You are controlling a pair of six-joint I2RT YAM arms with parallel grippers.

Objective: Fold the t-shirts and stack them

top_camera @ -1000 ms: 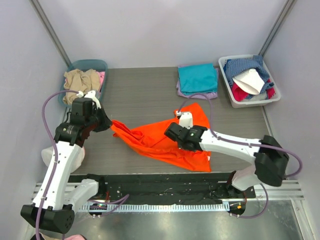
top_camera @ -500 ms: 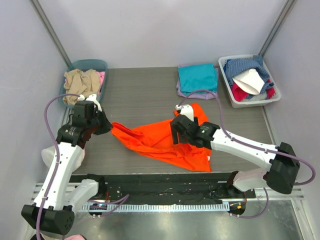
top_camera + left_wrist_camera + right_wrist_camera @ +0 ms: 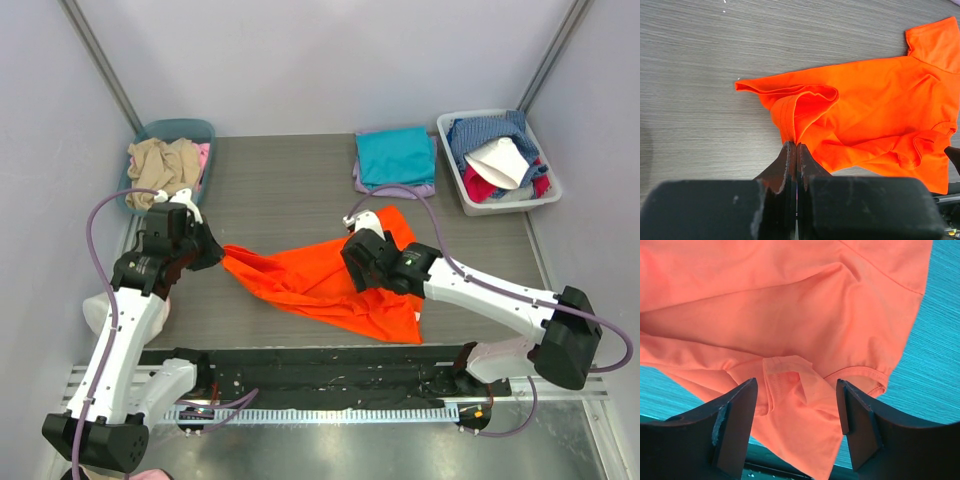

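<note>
Around: we see a teal bin at ten o'clock, a white bin at two, and a folded teal t-shirt on a lavender t-shirt at one.
Orange t-shirt: crumpled mid-counter.
Left gripper: clamped on its nine o'clock edge.
Right gripper: jaws apart above its middle.

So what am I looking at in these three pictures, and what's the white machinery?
Two robot arms bolted to a table. One picture looks down from above; the other two come from a camera on each wrist, so the dark shapes at the bottom are that arm's own fingers. An orange shirt lies crumpled in the middle. The left gripper is pinched shut on a fold of it; the right gripper hangs open over it, holding nothing. At the back lies a folded teal shirt; a left bin and a right bin hold more clothes.
</note>
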